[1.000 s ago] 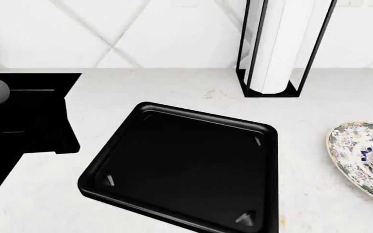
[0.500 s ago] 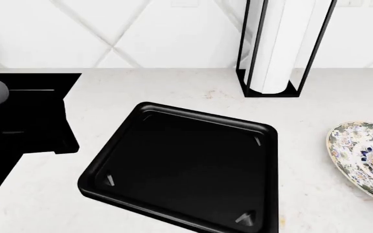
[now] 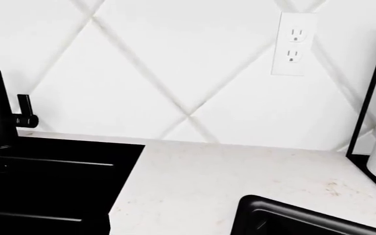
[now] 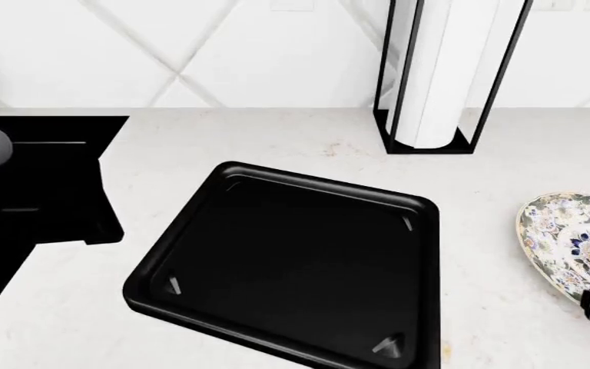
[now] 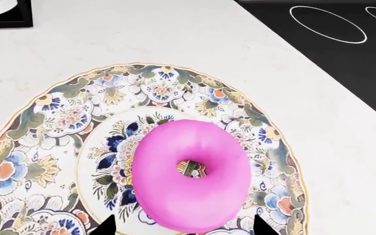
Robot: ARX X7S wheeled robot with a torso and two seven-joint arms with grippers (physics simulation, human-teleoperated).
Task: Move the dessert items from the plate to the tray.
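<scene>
Pink glazed ring donut lay on the floral china plate, between the right gripper's spread fingertips; the glossy black tray sat well apart, beside a black-framed paper-towel holder.

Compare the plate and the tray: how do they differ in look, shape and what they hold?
The plate is round-oval china with a dense multicolour floral pattern; the tray is plain glossy black. The plate's edge is curved all round, while the tray is nearly square with rounded corners and a low raised rim. The plate holds a pink donut; the tray holds nothing. Both lie flat on the pale counter.
</scene>
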